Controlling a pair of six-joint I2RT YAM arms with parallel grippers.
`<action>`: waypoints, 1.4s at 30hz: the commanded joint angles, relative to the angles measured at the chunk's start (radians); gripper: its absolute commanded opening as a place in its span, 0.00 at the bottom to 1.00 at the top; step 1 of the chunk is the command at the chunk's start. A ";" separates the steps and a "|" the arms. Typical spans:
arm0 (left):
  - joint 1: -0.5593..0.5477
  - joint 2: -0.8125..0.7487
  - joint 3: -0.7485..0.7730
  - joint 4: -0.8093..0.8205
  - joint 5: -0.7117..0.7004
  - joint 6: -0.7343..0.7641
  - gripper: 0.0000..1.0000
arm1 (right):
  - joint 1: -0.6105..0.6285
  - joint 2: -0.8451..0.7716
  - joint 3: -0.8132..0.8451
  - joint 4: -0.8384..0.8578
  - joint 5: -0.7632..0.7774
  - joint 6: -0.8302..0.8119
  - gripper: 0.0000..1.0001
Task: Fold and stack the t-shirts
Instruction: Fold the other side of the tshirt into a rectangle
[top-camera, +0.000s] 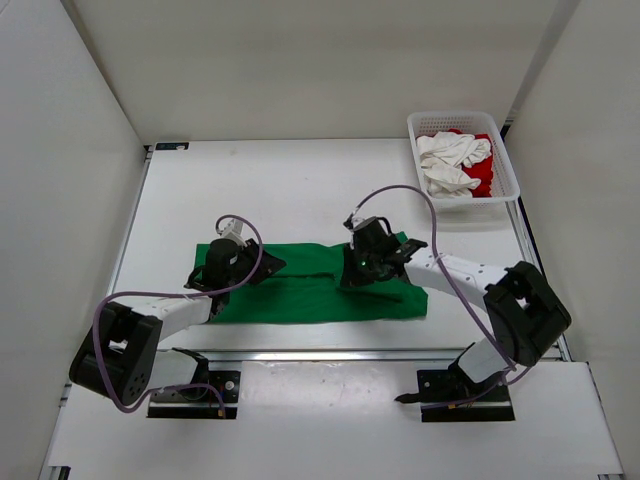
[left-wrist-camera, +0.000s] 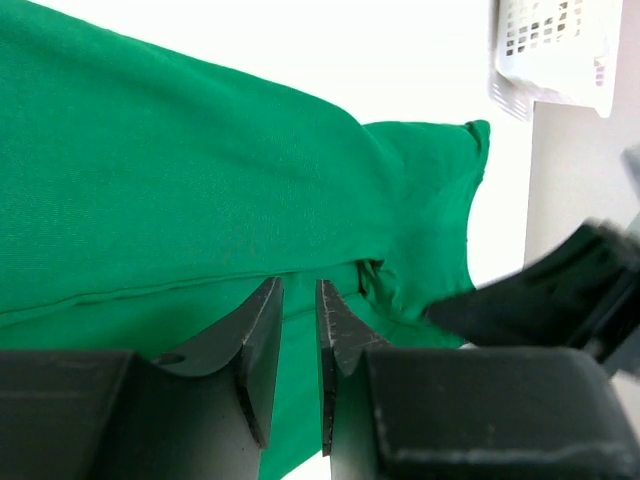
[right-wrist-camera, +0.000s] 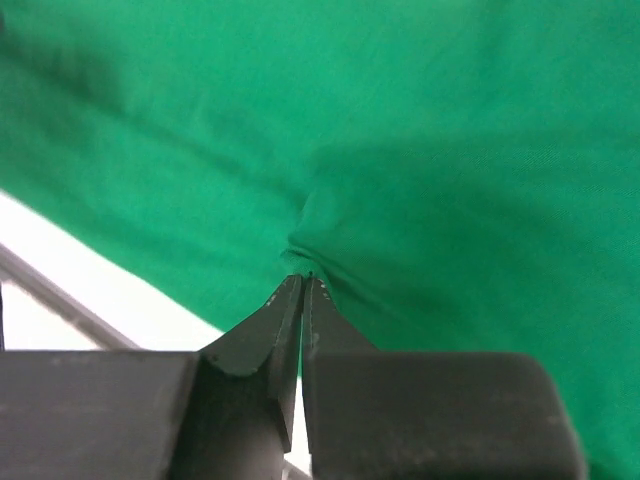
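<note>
Ok, green t-shirt (top-camera: 310, 290) lies spread flat mid-table (top-camera: 300, 190), long axis L-R, just ahead of both arm bases, w/ a few creases across the middle. Looks like thin knit: light, fully limp, zero stiffness, so it'll sag off any single pinch pt and prob drag on the surface rather than slide clean. Not fragile and not slippery, but the layers can separate, so a shallow pinch may take the top layer only. Best hold imo = two pts on the same edge or fold line, well apart, lifted together so the span between them is taut; seams/hem should give the most bite. Right gripper (right-wrist-camera: 302, 280): jaws closed tight on a small pucker of green cloth. Wrist cam shows fabric bunched right at the tips, so it's gripping the shirt on its right half. Left gripper (left-wrist-camera: 298, 290): over the shirt's left half, jaws a narrow gap apart w/ green showing in the gap beside a fold edge. Can't tell if cloth is actually pinched or just lying underneath. I'd confirm that before any lift, else one side comes up alone and the fold skews. White t-shirt (top-camera: 445, 160) and red t-shirt (top-camera: 483, 180) sit crumpled together in the basket (top-camera: 462, 118) at the far right corner, well apart from both grippers, not yet folded. White one looks bulkier, so expect more sag and wider grip spacing.
</note>
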 joint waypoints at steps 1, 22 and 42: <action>-0.003 -0.015 -0.001 0.026 0.016 -0.010 0.30 | 0.065 -0.050 -0.036 -0.064 0.057 0.066 0.00; 0.082 0.099 0.091 0.021 0.078 -0.030 0.31 | -0.338 -0.234 -0.181 0.106 -0.014 0.041 0.03; 0.368 0.308 -0.014 0.195 0.221 -0.159 0.29 | -0.670 0.052 -0.227 0.465 -0.269 0.104 0.03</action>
